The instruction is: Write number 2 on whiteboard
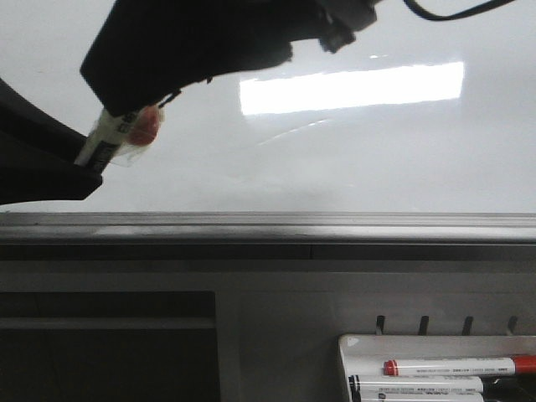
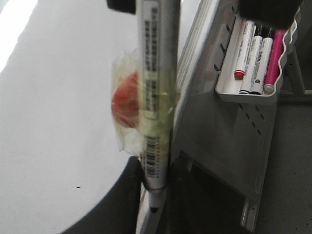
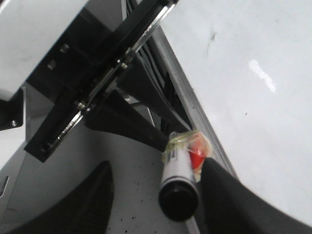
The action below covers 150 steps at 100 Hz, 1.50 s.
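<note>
Two grippers meet at the upper left of the front frame around one taped marker. Right gripper: jaws wide, the marker's butt end resting against one finger. Left gripper: at the nib end, grip cannot be told. Whiteboard fills the upper frame above its grey rail. Pen tray sits lower right, markers inside.

Overhead light produces a bright rectangular glare on the whiteboard. Wrist views are soft; the near marker is blurred.
</note>
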{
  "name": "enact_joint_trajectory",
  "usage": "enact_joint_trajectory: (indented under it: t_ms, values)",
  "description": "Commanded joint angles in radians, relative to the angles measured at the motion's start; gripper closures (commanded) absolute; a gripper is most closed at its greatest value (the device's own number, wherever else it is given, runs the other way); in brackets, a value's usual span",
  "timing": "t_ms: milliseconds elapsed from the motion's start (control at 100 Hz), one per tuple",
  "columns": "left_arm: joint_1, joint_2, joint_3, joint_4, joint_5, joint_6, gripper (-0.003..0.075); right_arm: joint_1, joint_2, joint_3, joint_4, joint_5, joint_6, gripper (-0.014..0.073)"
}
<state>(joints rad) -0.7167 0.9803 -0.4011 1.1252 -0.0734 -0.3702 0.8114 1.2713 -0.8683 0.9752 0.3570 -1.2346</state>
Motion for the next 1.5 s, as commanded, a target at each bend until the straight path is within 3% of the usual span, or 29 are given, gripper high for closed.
enact_joint_trajectory:
  t_ms: [0, 140, 430, 520, 670, 750, 900, 990, 1060, 1210, 1490]
  values:
    - [-0.007, -0.017, -0.025, -0.014, -0.027, -0.007, 0.0741, 0.001, -0.013, -0.037, 0.02, -0.04, -0.011, 0.0339]
    - [-0.007, -0.017, -0.025, -0.014, -0.027, -0.007, 0.0741, 0.001, -0.013, -0.037, 0.02, -0.052, -0.011, 0.0671]
    - [-0.007, -0.024, -0.025, -0.022, 0.013, -0.007, 0.0724, 0.001, -0.013, -0.037, 0.02, -0.058, -0.011, 0.0664]
    - [-0.007, -0.051, -0.029, -0.024, 0.012, -0.007, 0.0611, 0.001, -0.013, -0.037, 0.02, -0.058, -0.011, 0.0665]
    - [-0.007, -0.14, -0.029, -0.088, 0.033, -0.007, 0.0295, -0.001, -0.014, -0.037, 0.02, -0.11, -0.011, 0.0664]
    - [-0.007, -0.2, -0.029, -0.144, 0.073, -0.007, 0.0235, -0.002, -0.018, -0.037, 0.02, -0.154, -0.011, 0.0664]
    - [-0.004, -0.317, -0.029, -0.218, 0.166, -0.007, 0.0269, -0.004, -0.032, -0.037, 0.02, -0.27, -0.011, 0.0664]
    - [-0.004, -0.384, -0.029, -0.297, 0.187, -0.007, 0.033, -0.025, -0.047, -0.035, 0.02, -0.289, -0.011, 0.0664]
    - [-0.004, -0.426, -0.029, -0.383, 0.187, -0.007, 0.0426, -0.056, -0.061, -0.035, 0.027, -0.299, -0.011, 0.0664]
    - [-0.004, -0.462, -0.029, -0.478, 0.184, -0.007, 0.0741, -0.127, -0.077, -0.035, 0.048, -0.305, -0.011, 0.0664]
    - [0.04, -0.464, -0.029, -0.48, 0.089, -0.083, 0.0741, -0.183, -0.077, -0.035, 0.048, -0.312, -0.011, 0.0664]
